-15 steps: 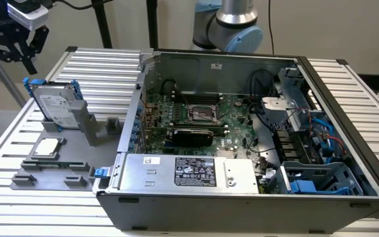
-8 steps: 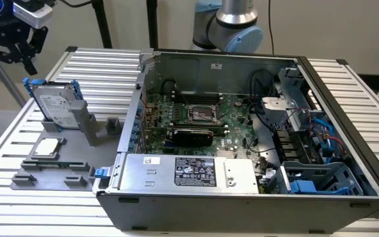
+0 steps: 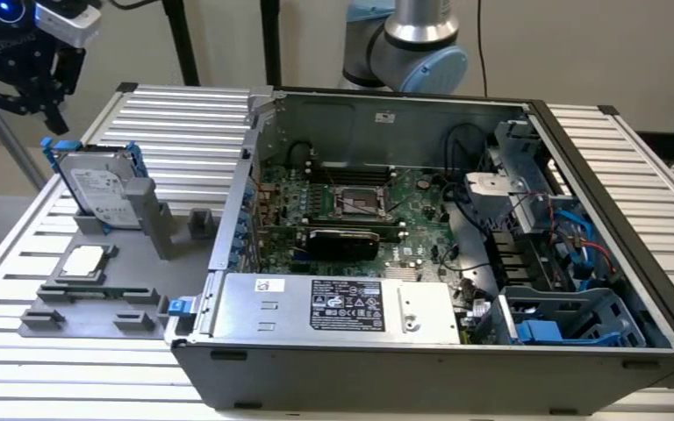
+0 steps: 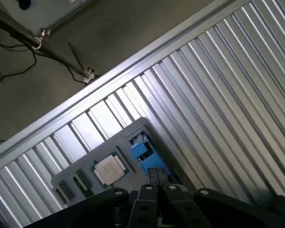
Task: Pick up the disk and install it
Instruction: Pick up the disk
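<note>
The disk (image 3: 95, 188), a silver-grey drive with a white label in a blue carrier frame, stands upright in a slot of the grey holder tray (image 3: 138, 263) at the exterior view's left. My gripper (image 3: 27, 105) hangs in the air above and behind it, well clear of it. In the wrist view the disk's blue frame (image 4: 141, 151) lies straight below my gripper (image 4: 159, 190). The fingertips (image 4: 147, 192) sit close together with nothing between them.
A square silver processor chip (image 3: 84, 261) (image 4: 109, 168) lies on the tray beside the disk. The open computer case (image 3: 431, 219) takes up the middle and right of the ribbed metal table (image 3: 173, 114), with blue drive bays (image 3: 560, 320) at its near right corner.
</note>
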You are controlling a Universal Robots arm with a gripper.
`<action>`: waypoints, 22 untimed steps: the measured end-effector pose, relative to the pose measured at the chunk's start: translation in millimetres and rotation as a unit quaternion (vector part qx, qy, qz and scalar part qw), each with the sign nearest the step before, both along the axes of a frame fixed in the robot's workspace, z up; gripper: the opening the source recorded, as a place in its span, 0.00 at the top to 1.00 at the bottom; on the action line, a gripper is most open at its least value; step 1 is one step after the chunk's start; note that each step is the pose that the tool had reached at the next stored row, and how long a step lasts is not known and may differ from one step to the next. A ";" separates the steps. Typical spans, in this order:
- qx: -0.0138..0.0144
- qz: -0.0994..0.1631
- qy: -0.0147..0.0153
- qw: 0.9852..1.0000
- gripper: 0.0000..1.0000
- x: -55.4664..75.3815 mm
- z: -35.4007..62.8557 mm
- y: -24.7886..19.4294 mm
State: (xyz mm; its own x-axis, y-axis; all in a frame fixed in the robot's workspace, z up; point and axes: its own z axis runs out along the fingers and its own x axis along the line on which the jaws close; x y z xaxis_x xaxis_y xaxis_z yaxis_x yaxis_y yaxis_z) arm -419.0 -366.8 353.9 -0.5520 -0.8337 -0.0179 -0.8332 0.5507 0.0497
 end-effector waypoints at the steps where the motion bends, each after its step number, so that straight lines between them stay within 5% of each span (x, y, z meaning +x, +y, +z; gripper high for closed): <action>1: 0.000 0.006 0.000 1.000 1.00 0.7 -0.1 0.0; 7: 0.000 0.045 0.000 0.999 1.00 4.8 -0.8 0.1; 11: 0.000 0.079 0.000 0.997 1.00 5.4 -1.3 0.0; 17: 0.000 0.133 0.000 0.991 1.00 5.4 -2.1 0.0; 22: 0.000 0.178 0.000 0.984 1.00 5.4 -2.9 0.0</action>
